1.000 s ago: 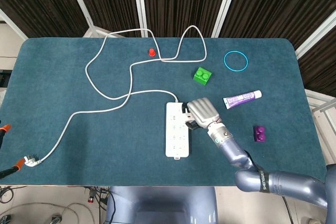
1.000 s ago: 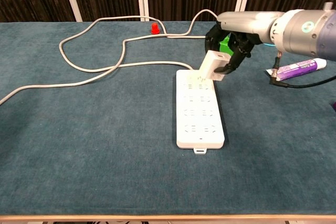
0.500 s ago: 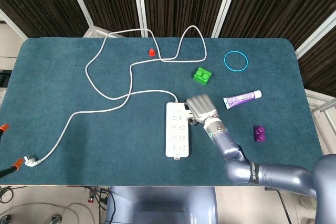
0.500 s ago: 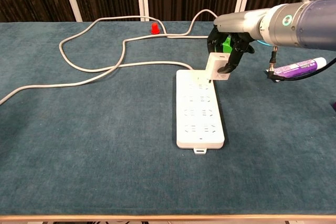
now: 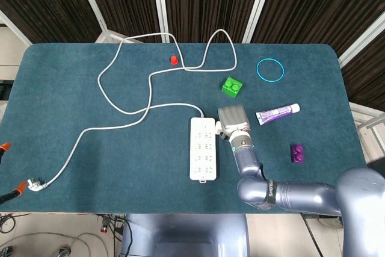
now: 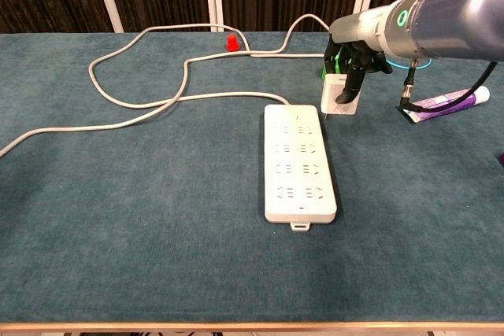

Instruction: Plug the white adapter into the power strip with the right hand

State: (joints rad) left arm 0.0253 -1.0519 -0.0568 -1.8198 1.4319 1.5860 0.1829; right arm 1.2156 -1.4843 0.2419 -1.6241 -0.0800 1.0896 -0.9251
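The white power strip (image 5: 203,148) (image 6: 300,162) lies flat at the table's middle, its cord (image 5: 120,126) running off to the left. My right hand (image 5: 232,120) (image 6: 350,60) holds the white adapter (image 6: 337,97) upright in the air, just past the strip's far right corner. In the chest view the adapter's prongs point down and hang clear of the sockets. From the head view the hand covers most of the adapter. My left hand is partly in view at the head view's left edge.
A green brick (image 5: 231,86) sits behind the hand, with a blue ring (image 5: 269,69) at the back right. A purple-and-white tube (image 5: 277,113) and a purple brick (image 5: 296,153) lie to the right. A small red cap (image 5: 174,60) stands by the looping cord.
My right hand has swung the adapter from tilted over the strip's far end to upright, moving right and away from the sockets. The strip has stayed put.
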